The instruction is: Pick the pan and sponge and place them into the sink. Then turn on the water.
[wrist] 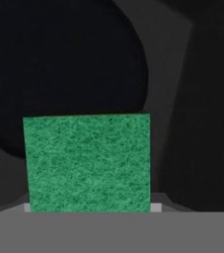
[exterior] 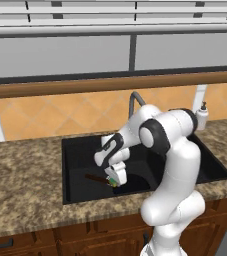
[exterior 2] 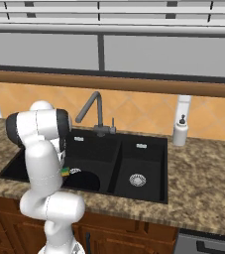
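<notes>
The tool [exterior: 114, 181] hangs low inside the left basin of the sink [exterior: 77, 145], clenched on the green sponge [wrist: 88, 163]. That puts the sponge over the round black pan [wrist: 64, 74] lying below, ready for dropping.

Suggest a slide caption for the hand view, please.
Gripper holds the green sponge over the pan in the sink.

A kitchen: black double sink [exterior 2: 148, 149] set in speckled granite counter [exterior 2: 203, 188], tiled backsplash [exterior 2: 143, 111], wooden cabinets [exterior 2: 129, 238].
</notes>
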Robot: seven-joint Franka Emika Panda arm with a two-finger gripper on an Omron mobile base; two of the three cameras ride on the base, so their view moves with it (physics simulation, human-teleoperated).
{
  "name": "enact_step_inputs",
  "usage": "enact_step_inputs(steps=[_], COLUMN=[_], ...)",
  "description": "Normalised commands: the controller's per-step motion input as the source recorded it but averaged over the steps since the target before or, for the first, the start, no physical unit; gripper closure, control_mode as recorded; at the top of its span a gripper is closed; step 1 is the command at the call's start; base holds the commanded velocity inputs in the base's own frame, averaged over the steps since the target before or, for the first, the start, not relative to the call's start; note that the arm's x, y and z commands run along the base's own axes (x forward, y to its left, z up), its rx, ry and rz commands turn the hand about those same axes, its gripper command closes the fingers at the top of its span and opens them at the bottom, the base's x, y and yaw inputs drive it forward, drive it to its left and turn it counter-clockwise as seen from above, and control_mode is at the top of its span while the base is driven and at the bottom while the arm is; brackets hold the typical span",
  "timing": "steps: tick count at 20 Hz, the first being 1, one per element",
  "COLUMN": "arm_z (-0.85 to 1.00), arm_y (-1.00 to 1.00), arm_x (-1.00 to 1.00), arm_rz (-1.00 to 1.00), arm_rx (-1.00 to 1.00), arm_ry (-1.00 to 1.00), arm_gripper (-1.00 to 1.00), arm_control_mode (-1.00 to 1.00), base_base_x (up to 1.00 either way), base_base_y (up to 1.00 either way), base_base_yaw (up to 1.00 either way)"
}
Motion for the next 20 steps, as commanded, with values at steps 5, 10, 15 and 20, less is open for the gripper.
enact_step_inputs(steps=[5, 10, 15, 20], arm_z=[-0.27, -0.18, -0.21, -0.24], arm_y=[0.0, 0.0, 0.0, 0.0], arm_x=[0.15, 0.15, 0.36, 0.36], arm_rz=[0.0, 0.0, 0.0, 0.0], arm_rx=[0.08, 0.07, 0.01, 0.0], arm_ry=[-0.1, -0.15, -0.01, 0.0], arm_gripper=[1.0, 1.0, 1.0, 1.0], arm_control_mode=[-1.0, -1.0, -1.0, -1.0], base_base_x=[0.0, 0.0, 0.0, 0.0], base_base_y=[0.0, 0.0, 0.0, 0.0], base_base_yaw=[0.0, 0.0, 0.0, 0.0])
